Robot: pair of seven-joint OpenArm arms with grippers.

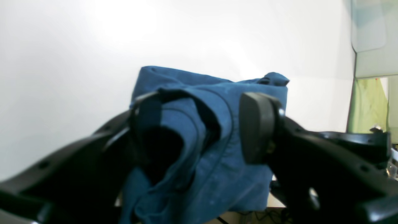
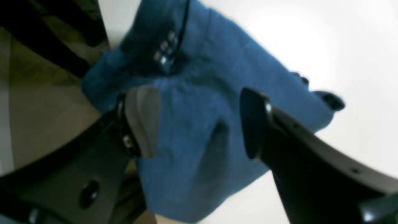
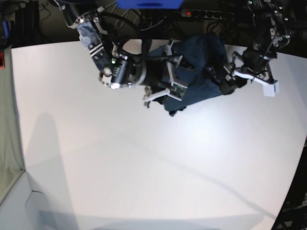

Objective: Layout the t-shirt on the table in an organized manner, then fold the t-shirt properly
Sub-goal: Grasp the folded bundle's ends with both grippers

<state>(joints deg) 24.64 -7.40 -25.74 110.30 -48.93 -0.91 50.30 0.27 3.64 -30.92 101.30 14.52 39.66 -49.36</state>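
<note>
Two arms: both reach over the far part of the white surface [image 3: 144, 167], one at each side of the t-shirt [image 3: 201, 72].
T-shirt: one dark blue garment, bunched and creased, lying at the far edge of the surface; in the right wrist view part of it hangs past that edge.
Left tool [image 1: 202, 124]: jaws stand apart. A fold of the t-shirt [image 1: 214, 149] runs between them and drapes over the left-hand pad, which the cloth largely hides; the right-hand pad [image 1: 256, 127] is bare, with a gap between it and the fold. Whether the cloth is actually pinched I cannot tell.
Right tool [image 2: 199, 124]: jaws wide apart, with the t-shirt [image 2: 199, 130] filling the space between them. The pale pad [image 2: 144, 119] lies against the cloth; the dark pad [image 2: 253, 123] is just beside it. No firm grip shows.
White mark: small pale squares [image 2: 163, 51] on the cloth near the top of the right wrist view.
Base view: the left tool [image 3: 225, 79] is at the shirt's right side.
</note>
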